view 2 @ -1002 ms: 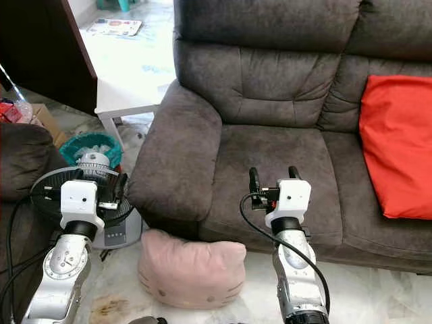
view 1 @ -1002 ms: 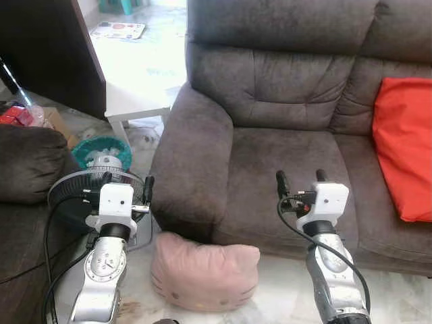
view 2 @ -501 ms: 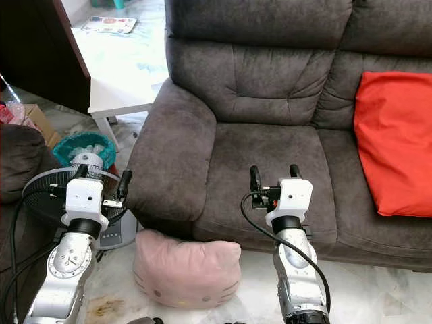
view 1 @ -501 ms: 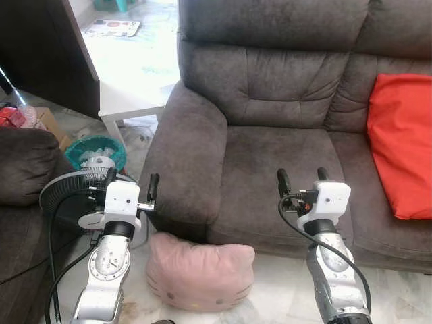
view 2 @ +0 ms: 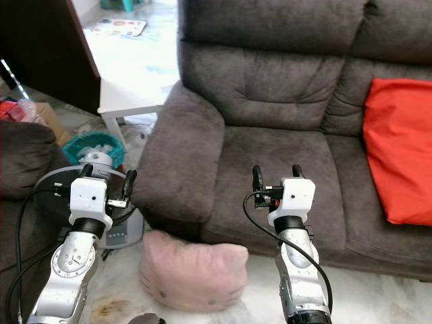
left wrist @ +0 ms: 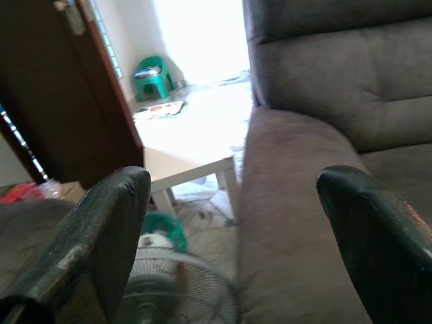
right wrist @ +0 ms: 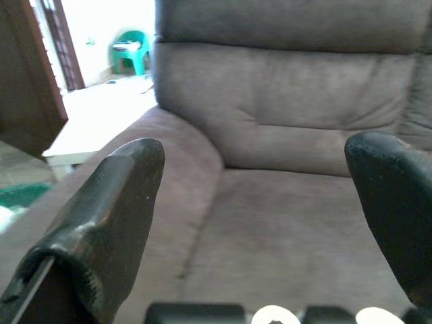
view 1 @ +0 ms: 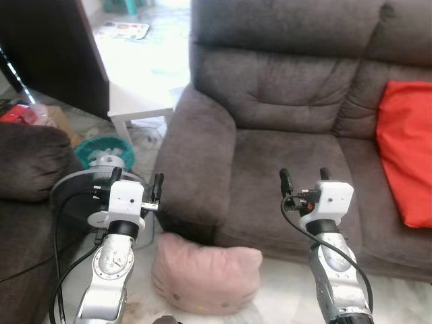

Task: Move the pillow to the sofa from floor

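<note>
A pink cat-face pillow (view 1: pixel 204 277) lies on the floor against the front of the grey sofa (view 1: pixel 283 162), below its left armrest (view 1: pixel 196 152). My left gripper (view 1: pixel 137 181) is open, held up beside that armrest, above and left of the pillow. My right gripper (view 1: pixel 304 179) is open too, raised over the front of the sofa seat, up and right of the pillow. Neither holds anything. In the left wrist view the black fingers (left wrist: pixel 94 243) frame the armrest (left wrist: pixel 290 202); in the right wrist view the fingers (right wrist: pixel 108 216) frame the seat (right wrist: pixel 283 229).
A red cushion (view 1: pixel 406 155) lies on the right sofa seat. A floor fan (view 1: pixel 88 199) stands just behind my left arm, with a teal basket (view 1: pixel 101 147) and a white low table (view 1: pixel 138 101) beyond. Another dark sofa arm (view 1: pixel 30 162) sits at far left.
The camera has shifted slightly, so the whole scene slid right and down. Both grippers keep their raised, open pose; the pillow stays on the floor.
</note>
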`<state>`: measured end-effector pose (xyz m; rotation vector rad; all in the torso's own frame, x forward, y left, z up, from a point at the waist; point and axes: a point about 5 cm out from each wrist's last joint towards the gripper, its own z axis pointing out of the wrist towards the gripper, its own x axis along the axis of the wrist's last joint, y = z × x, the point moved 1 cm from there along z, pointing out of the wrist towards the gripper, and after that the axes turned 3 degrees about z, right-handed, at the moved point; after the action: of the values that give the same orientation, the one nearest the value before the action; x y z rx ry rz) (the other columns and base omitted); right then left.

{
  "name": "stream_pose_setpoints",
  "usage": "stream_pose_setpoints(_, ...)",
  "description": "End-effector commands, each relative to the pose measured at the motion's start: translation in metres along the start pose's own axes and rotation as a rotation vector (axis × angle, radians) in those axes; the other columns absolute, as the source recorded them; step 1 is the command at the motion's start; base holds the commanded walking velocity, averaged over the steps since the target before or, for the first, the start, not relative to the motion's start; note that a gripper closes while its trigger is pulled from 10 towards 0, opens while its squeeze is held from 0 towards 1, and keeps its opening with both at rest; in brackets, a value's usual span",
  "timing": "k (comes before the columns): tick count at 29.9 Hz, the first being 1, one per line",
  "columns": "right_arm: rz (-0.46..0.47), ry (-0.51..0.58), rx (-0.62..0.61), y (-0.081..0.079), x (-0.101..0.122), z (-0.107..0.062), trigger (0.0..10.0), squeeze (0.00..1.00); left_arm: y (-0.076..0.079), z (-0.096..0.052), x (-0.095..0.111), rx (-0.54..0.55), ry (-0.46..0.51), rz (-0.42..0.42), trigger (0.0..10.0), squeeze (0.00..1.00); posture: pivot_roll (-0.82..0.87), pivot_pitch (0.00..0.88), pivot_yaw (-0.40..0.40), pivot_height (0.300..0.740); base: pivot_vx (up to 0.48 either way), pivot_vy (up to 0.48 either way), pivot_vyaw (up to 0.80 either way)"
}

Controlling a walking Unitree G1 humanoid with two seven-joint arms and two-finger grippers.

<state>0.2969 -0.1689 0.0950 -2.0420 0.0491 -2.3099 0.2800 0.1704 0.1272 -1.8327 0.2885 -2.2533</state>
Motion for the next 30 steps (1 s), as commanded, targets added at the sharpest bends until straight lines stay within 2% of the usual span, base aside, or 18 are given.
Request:
stream_pose_setpoints(1,0.008,0.000,-0.002,0.0001,0.0016,0.0005,10.0,0.00,-0.0031,0.0002,0.0012,0.003,0.003,0.003,10.0,0.00,0.14,0.102,-0.035,0.740,0.000,0.480,0.00)
stream_pose_setpoints(4,0.006,-0.004,-0.004,0.0009,0.0006,-0.0003,10.0,0.00,-0.0028,0.0000,0.0010,0.002,0.002,0.005,10.0,0.00,0.14,0.106,-0.036,0.740,0.000,0.322,0.00)
stream_pose_setpoints(22,0.010,-0.010,0.000,-0.0009,-0.0004,0.0004,10.0,0.00,0.0045,0.0030,0.0025,-0.039,0.001,0.009,10.0,0.00,0.14,0.110,-0.034,0.740,0.000,0.000,0.00)
stream_pose_setpoints(30,0.010,-0.011,0.002,-0.0012,-0.0005,0.0007,10.0,0.00,0.0027,0.0038,0.0020,-0.023,-0.008,0.006,10.0,0.00,0.14,0.111,-0.035,0.740,0.000,0.000,0.00)
